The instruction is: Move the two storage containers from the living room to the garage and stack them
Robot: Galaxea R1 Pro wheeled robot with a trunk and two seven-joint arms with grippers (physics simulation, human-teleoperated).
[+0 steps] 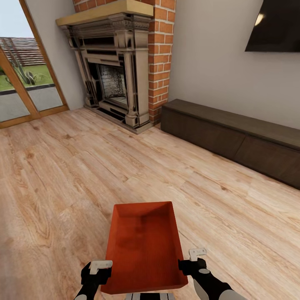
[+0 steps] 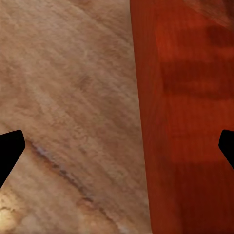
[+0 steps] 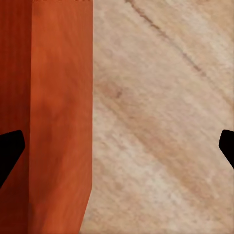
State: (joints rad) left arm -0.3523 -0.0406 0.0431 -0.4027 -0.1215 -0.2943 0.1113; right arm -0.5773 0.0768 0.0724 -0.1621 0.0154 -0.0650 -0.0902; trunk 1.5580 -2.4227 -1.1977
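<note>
One orange-red tub [image 1: 143,246] shows in the head view, low and central, just in front of the robot and above the light wood-plank floor [image 1: 62,175] of the living room. Going left to right: glass doors [image 1: 18,79] stand at the far left, then the ornate fireplace [image 1: 112,71] with its brick chimney [image 1: 160,54], then the long low dark cabinet [image 1: 233,137] along the right wall under the black TV [image 1: 275,25].

At the tub, the left gripper [image 1: 100,266] sits at its left wall near the close end, and the right gripper [image 1: 193,259] at its right wall. In each wrist view the fingers [image 2: 10,148] are spread wide, with the tub's wall standing between the two dark tips; the right fingers [image 3: 10,146] look the same. So both sets are apart, straddling a wall, not yet closed on it.

The tub lies open side up, its long axis running away from the robot toward the fireplace, short ends near and far.

By my judgement the task is at its start: this tub is yet to leave the living room, and nothing is stacked in the garage.
</note>
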